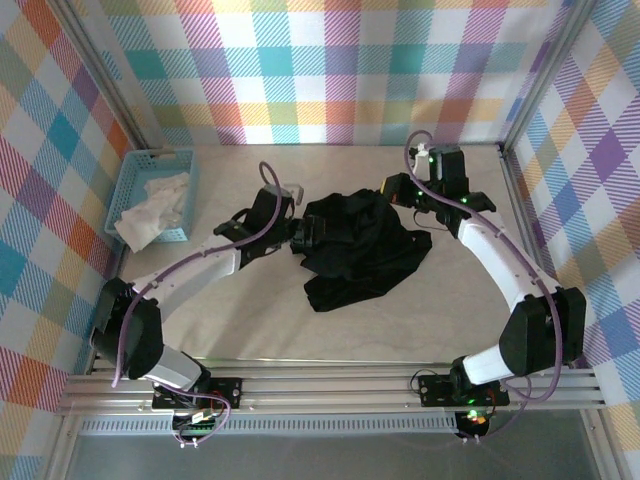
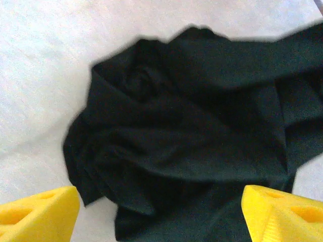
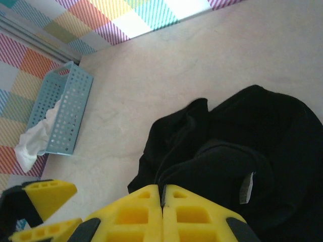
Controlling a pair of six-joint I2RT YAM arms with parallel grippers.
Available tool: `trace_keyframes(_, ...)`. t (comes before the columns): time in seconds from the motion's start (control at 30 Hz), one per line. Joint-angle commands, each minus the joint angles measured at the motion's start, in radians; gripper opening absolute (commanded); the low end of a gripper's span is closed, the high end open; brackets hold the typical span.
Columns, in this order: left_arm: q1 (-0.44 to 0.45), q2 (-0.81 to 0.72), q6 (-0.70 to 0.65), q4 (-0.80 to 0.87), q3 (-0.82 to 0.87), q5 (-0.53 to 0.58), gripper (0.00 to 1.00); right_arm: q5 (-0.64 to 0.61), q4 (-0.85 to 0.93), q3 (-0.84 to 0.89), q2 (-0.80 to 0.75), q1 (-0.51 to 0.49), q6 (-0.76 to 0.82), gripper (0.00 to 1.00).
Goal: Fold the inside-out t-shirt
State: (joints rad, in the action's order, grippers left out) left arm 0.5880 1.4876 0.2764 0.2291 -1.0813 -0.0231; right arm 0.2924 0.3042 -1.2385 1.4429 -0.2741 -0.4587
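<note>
Shirt (image 1: 365, 250) lies crumpled in a black heap mid-surface (image 1: 250, 330), between my two arms. Left claw (image 2: 159, 195) is spread wide over the heap's left side, gripping nothing. Right claw (image 3: 161, 189) is pressed together at the heap's far right corner; I can't tell whether it touches cloth.

One black t-shirt (image 1: 365, 245) at mid-table. One light-blue basket (image 1: 160, 153) at the far left, with one white cloth (image 1: 150, 205) in it. Two robot arms, a left arm (image 1: 190, 265) and a right arm (image 1: 495, 250). Two grippers, the left gripper (image 1: 298, 236) and the right gripper (image 1: 393, 190), each with two yellow fingers
</note>
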Motion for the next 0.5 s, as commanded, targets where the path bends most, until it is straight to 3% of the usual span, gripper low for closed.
trace_keyframes(0.0,-0.003,0.035,0.012,-0.050,-0.007,-0.017,0.84,0.019,0.018,0.003,-0.039,0.005,0.035,0.00)
trace_keyframes(0.03,-0.017,0.063,0.023,-0.033,-0.027,0.022,0.84,0.006,0.032,0.011,-0.050,0.005,0.050,0.00)
trace_keyframes(0.13,-0.065,0.168,0.037,-0.022,-0.114,-0.019,0.84,-0.017,0.043,0.058,-0.087,0.006,0.078,0.00)
trace_keyframes(0.47,-0.111,0.607,-0.012,0.203,-0.572,0.047,0.81,0.003,0.040,0.152,-0.134,0.006,0.078,0.00)
